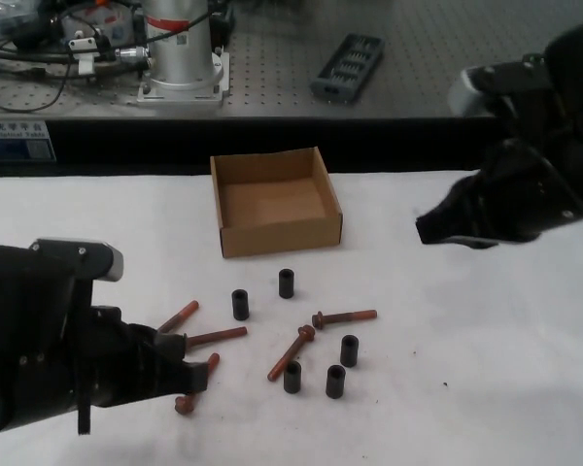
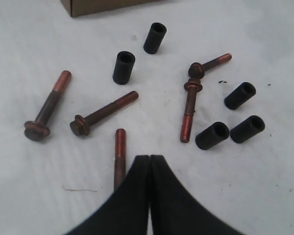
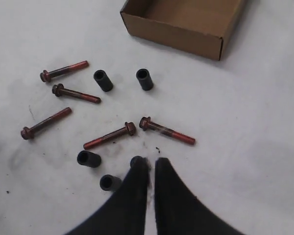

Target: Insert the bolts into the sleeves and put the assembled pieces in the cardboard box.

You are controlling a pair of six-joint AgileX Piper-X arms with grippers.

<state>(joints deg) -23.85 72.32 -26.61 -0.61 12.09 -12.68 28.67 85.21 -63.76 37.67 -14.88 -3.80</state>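
Note:
Several copper-coloured bolts (image 1: 217, 337) and several short black sleeves (image 1: 240, 304) lie loose on the white cloth in front of the open, empty cardboard box (image 1: 235, 243). My left gripper (image 1: 202, 374) is low at the near left, shut and empty. In the left wrist view its tips (image 2: 150, 157) meet just beside one bolt (image 2: 119, 156), whose head end is hidden under a finger. My right gripper (image 1: 423, 231) hangs at the right, level with the box, shut and holding nothing. In the right wrist view one of its fingers (image 3: 137, 196) partly covers a sleeve (image 3: 135, 160).
The box wall (image 3: 171, 36) faces the parts, with only bare cloth lying between them. Behind the cloth is a dark metal breadboard with a silver column (image 1: 180, 49) and a black ridged block (image 1: 348, 64). White cloth lies bare at the near right.

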